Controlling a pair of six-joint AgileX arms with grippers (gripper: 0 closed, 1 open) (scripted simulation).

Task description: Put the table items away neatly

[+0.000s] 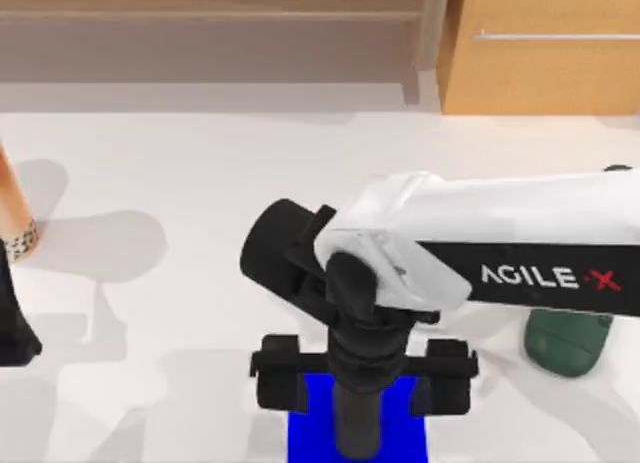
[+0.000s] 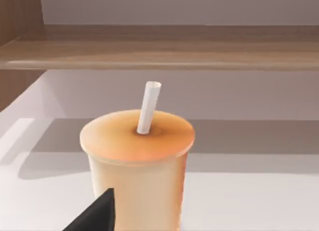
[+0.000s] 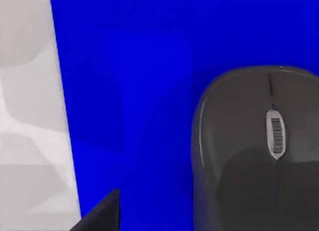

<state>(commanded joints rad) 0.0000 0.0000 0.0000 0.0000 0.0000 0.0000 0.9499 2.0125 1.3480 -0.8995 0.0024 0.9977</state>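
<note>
Right gripper (image 1: 362, 378) pointed down over a blue mat (image 1: 312, 423) at the table's (image 1: 200, 183) front edge; finger spread could not be told. Mouse (image 3: 254, 156) lay on the mat beneath it. One dark left finger (image 2: 94, 216) sat just beside the cup (image 2: 137, 161) at the left edge; grip not discernible. White straw (image 2: 148, 106) stood upright in the cup's lid.
</note>
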